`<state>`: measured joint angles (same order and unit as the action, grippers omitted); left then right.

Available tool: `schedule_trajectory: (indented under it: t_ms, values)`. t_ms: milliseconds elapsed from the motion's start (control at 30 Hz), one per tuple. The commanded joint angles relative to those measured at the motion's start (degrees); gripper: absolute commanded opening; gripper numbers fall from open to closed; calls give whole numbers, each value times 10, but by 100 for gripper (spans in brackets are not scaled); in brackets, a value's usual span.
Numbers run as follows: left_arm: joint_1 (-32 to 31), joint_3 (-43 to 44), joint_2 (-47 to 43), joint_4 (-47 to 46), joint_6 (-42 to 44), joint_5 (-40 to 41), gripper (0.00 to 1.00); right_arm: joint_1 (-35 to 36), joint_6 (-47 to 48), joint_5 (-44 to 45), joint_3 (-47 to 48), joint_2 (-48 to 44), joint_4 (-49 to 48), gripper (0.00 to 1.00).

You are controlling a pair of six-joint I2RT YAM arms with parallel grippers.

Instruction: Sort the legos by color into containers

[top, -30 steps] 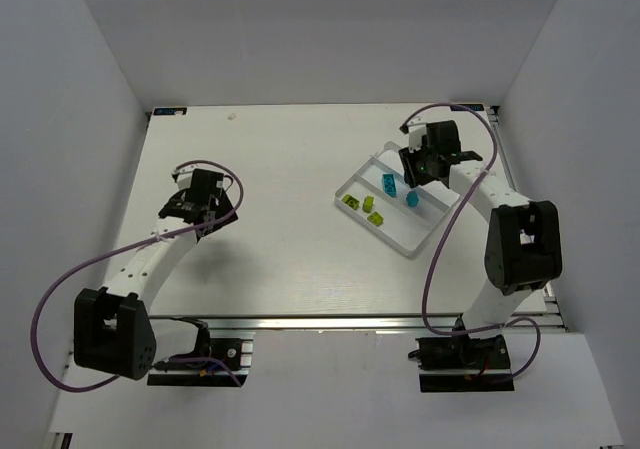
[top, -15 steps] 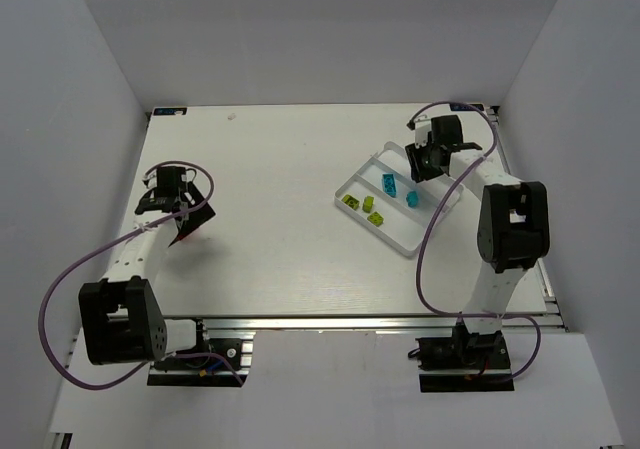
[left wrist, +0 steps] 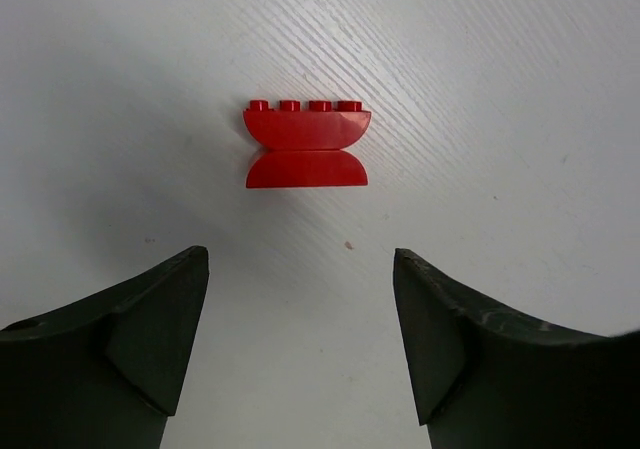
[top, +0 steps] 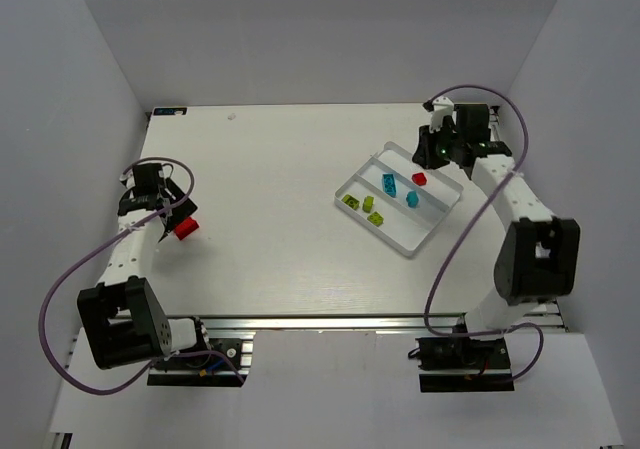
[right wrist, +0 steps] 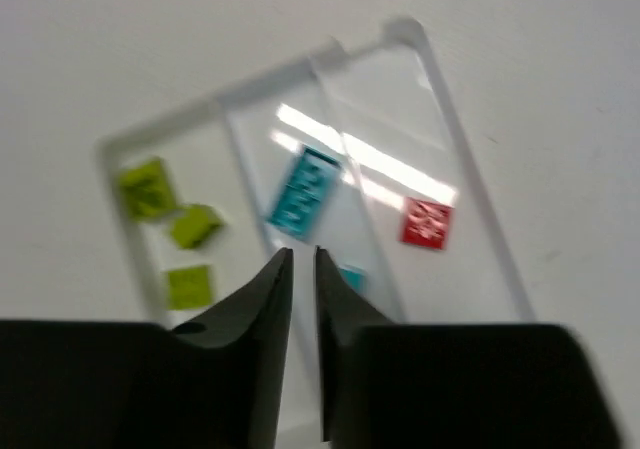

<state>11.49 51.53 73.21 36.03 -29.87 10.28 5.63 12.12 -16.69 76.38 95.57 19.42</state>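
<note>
A robotics lab test cell is showing here; plain white enclosure walls (top: 80, 79) are boxing in a bare white tabletop (top: 290, 249); an aluminium extrusion rail (top: 340, 321) is edging it

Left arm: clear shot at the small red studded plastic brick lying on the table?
Probably yes. The small red studded plastic brick lies alone on the bare white table, just ahead of the open left hand, with nothing between the fingers and it.
</note>
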Motion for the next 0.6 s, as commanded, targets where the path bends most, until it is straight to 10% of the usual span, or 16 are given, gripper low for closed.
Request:
schedule_trajectory:
  t_ms: [0, 100, 267, 567]
  values:
    - [18, 27, 16, -7, 6, -20, 83, 6, -69, -239, -45, -129, -14, 16]
    - [23, 48, 38, -6, 16, -27, 70, 18, -181, -404, -121, -225, -112, 11]
    - [28, 88, 105, 5, 35, -48, 92, 39, -185, -423, -193, -347, -155, 75]
    - [39, 150, 183, 9, 84, -44, 98, 48, -133, -409, -278, -398, -142, 79]
